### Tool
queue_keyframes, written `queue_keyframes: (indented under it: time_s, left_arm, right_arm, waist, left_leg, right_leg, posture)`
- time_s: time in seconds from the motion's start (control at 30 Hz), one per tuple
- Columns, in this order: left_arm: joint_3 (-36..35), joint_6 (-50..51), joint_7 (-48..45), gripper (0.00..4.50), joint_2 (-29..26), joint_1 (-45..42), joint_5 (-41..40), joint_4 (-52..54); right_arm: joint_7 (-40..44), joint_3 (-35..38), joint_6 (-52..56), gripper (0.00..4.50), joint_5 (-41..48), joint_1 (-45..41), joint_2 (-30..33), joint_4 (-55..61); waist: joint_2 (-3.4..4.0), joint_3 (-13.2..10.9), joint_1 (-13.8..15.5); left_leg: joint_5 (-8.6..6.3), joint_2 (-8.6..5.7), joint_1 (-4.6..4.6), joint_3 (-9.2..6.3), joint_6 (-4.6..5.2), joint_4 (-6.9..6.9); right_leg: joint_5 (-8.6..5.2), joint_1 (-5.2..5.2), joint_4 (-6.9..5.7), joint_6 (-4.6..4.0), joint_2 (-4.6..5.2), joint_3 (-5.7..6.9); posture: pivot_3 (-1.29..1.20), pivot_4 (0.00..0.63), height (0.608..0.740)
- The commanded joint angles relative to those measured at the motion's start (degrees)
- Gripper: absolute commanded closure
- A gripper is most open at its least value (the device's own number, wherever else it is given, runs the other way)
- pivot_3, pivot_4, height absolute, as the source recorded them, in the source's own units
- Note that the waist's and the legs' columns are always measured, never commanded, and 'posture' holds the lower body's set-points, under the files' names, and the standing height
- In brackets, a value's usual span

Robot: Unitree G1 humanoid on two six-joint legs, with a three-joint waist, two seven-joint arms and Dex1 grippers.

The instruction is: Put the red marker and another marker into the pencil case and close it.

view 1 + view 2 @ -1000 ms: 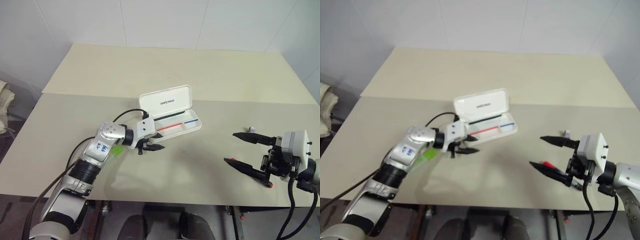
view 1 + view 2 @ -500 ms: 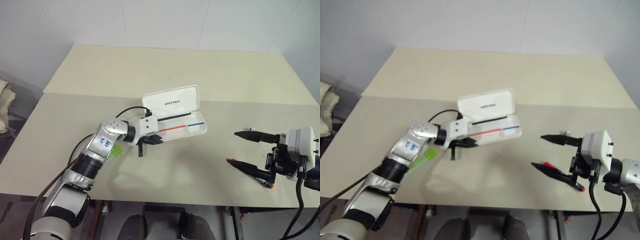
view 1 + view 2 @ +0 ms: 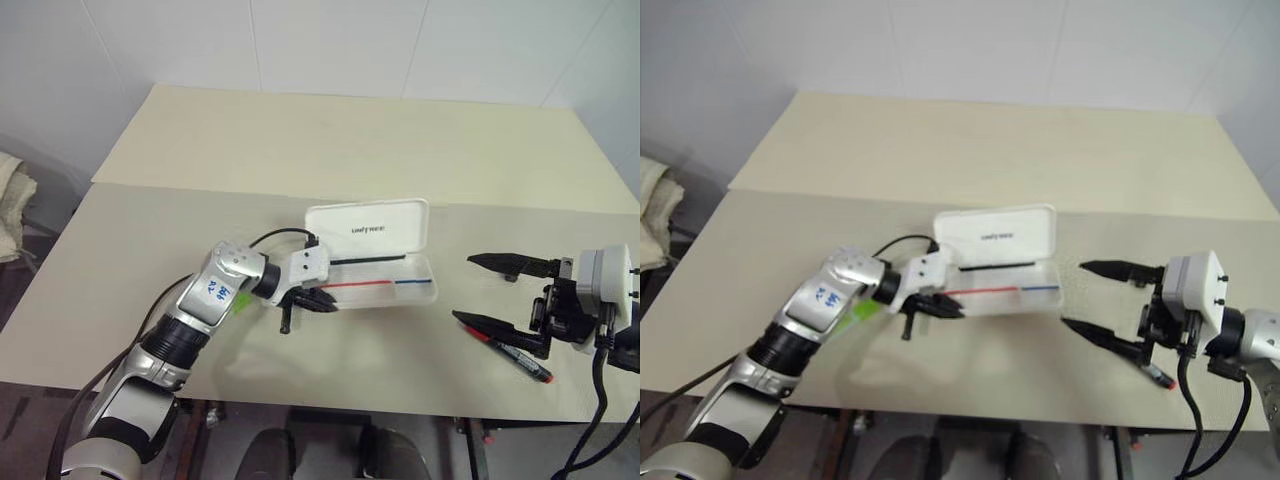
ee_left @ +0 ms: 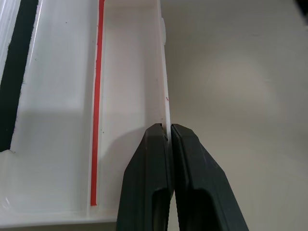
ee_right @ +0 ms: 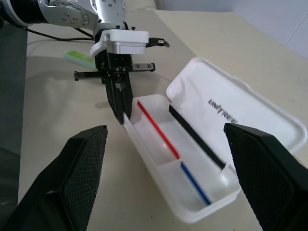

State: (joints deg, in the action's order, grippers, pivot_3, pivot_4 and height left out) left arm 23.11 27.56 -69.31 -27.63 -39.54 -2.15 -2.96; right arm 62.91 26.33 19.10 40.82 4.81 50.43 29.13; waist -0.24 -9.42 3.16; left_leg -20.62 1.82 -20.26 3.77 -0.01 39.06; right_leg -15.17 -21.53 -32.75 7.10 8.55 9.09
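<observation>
Head views
- pencil case (image 3: 385,283): white hard case, lying open near the middle of the table (image 3: 330,150); lid raised at the far side, tray toward the robot.
- Lettering: dark word on the lid, readable as "UNITREE".
- Tray interior: thin red stripe toward the left arm, thin blue stripe toward the right arm, black strip along the hinge side.
- left gripper (image 3: 322,300): at the tray's left end, fingers pinched together on the near wall at the corner.
- Arm label: blue handwritten marks on a white patch of the left forearm, not legible.
- another marker (image 3: 238,300): lime-green, lying on the table, mostly hidden under the left forearm, outside the case.
- right gripper (image 3: 490,290): fingers spread wide, holding nothing, raised over the table, apart from the case's right end.
- red marker (image 3: 520,352): black barrel with red ends, lying on the table under the right gripper, outside the case.

Left wrist view
- Fingers (image 4: 149,192): two black pads pressed together with the thin white tray wall between their tips.
- Tray: red stripe running along the inner divider; black strip at the far edge.

Right wrist view
- Fingers (image 5: 79,168): wide apart, nothing between them.
- Case: open, "UNITREE" legible on the lid; red and blue stripes end to end.
- Left gripper: clamped on the tray's end corner; the green marker lies on the table behind it.
</observation>
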Motion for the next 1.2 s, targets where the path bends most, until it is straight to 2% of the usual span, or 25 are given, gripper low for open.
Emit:
queue_keyframes:
  time_s: [0.03,0.33,0.43,0.7,0.8,1.13,1.2]
  left_arm:
    - [2.09,0.22,-1.64,4.46,-0.09,-0.83,-0.25,1.97]
    - [4.2,3.02,-0.37,4.46,0.9,-0.76,0.45,3.75]
    - [4.67,4.45,-0.17,3.69,1.43,-1.22,0.27,3.9]
    - [2.76,7.7,0.91,0.89,3.57,-3.02,-2.47,3.89]
    - [1.37,9.57,0.92,0.03,3.77,-2.83,-4.88,5.37]
    - [-5.29,7.54,2.89,0.03,3.88,0.01,-10.88,7.9]
    - [-8.72,6.76,4.17,0.03,3.99,1.31,-12.76,7.13]
  right_arm:
    - [-0.69,-0.52,0.08,0.39,0.34,-0.9,0.06,0.98]
    - [-1.99,0.19,-0.19,0.39,0.91,0.88,-0.64,2.7]
    - [-2.34,0.34,-0.24,0.39,0.95,1.34,-0.85,3.07]
    - [-3.01,-1.36,-0.37,0.39,0.44,0.18,-1.49,2.46]
    - [-2.87,-2.51,-0.44,0.39,0.33,-0.77,-1.91,1.8]
    - [-1.69,-4.2,0.11,0.39,0.77,-0.92,-2.45,-1.14]
    - [-2.25,-3.61,0.55,0.39,0.37,0.24,-2.54,-2.06]
  waist:
    - [0.0,0.0,-0.06]
    - [0.0,0.0,0.04]
    - [0.0,0.0,0.06]
    - [-0.02,-0.01,-0.14]
    - [-0.02,-0.01,-0.25]
    - [-0.02,-0.01,-0.22]
    - [-0.02,-0.01,-0.19]
  left_leg:
    - [0.0,0.0,0.01,0.0,0.0,0.0]
    - [0.0,0.0,0.01,-0.01,0.0,0.04]
    - [0.0,0.0,0.0,-0.01,0.01,0.04]
    - [0.02,0.01,0.01,-0.01,0.01,0.06]
    - [0.02,0.01,0.04,-0.01,0.02,0.08]
    - [0.02,0.01,0.02,-0.02,0.01,0.07]
    - [0.02,0.01,0.01,-0.03,0.01,0.07]
  right_leg:
    - [0.0,0.0,0.0,0.0,0.0,0.0]
    - [0.0,0.02,-0.02,0.0,0.0,-0.02]
    - [0.0,0.02,-0.02,0.0,0.0,-0.01]
    - [0.0,0.02,-0.02,0.0,0.0,-0.02]
    - [0.0,0.02,-0.07,0.0,0.0,-0.05]
    - [0.0,0.01,-0.06,-0.01,0.0,-0.03]
    - [0.0,0.01,-0.05,-0.01,0.0,-0.02]
  posture:
    - [0.0,0.15,0.74]
    - [0.0,0.15,0.74]
    - [0.0,0.15,0.74]
    - [0.0,0.15,0.74]
    - [0.0,0.15,0.74]
    - [0.0,0.15,0.74]
    - [0.0,0.15,0.74]
